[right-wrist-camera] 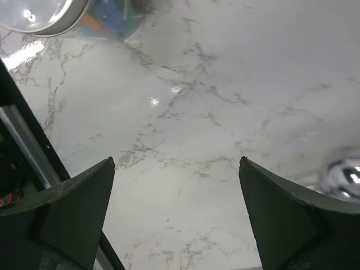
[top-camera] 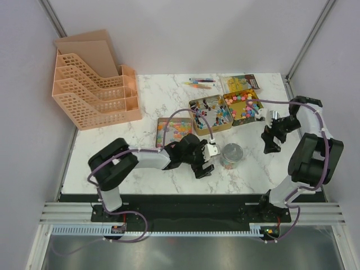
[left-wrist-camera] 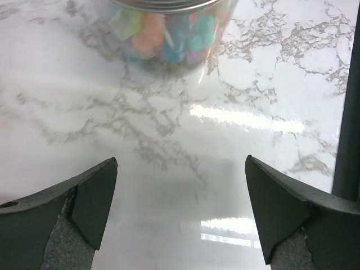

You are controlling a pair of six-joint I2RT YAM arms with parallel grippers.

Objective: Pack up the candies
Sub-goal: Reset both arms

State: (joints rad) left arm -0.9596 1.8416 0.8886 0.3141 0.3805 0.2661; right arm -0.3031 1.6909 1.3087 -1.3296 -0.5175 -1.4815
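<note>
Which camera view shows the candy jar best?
Top external: only there is the whole jar in frame, though small. Left wrist cuts off its top but shows candies through the clear wall. Right wrist catches only its shiny top in a corner.

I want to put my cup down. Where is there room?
Bare marble lies between the orange rack and the candy tins, and in front between the jar and the right arm. The back right is crowded with tins and pens.

Multicol. candies, white/grey-veined marble table, peach lattice organiser.
</note>
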